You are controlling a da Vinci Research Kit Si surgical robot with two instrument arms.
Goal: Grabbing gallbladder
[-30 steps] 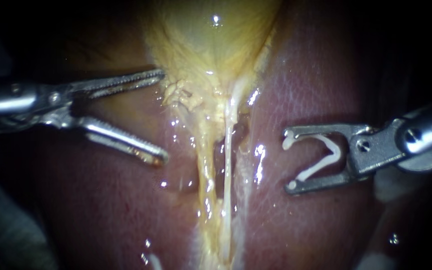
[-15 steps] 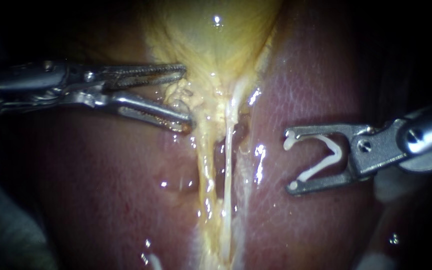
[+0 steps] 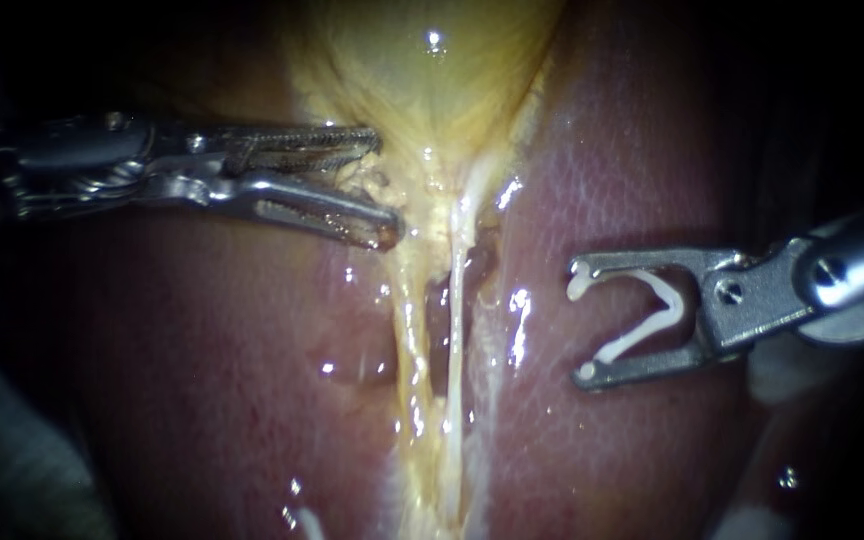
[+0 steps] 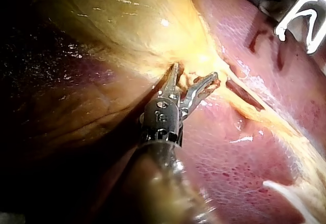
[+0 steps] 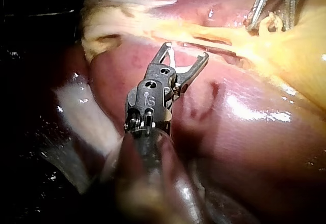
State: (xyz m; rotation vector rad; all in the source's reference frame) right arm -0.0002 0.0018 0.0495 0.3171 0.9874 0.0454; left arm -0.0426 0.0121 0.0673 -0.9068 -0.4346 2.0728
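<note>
The yellow gallbladder narrows downward into two pale tubes that run between the liver lobes. My left instrument comes in from the left. Its toothed jaws stand a little apart around a lumpy yellow bit of tissue at the gallbladder's neck. In the left wrist view a gap still shows between the jaws of my left instrument. My right instrument hovers over the right liver lobe, apart from the tubes. Its jaws stand wide apart with a white clip seated against both.
The red liver lies on both sides of the tubes, wet and glistening. A dark slit opens between the two tubes. In the right wrist view, whitish tissue lies beside the shaft of my right instrument.
My left instrument has moved right to the gallbladder's neck, and its jaws have narrowed around the lumpy tissue. My right instrument has not moved.
</note>
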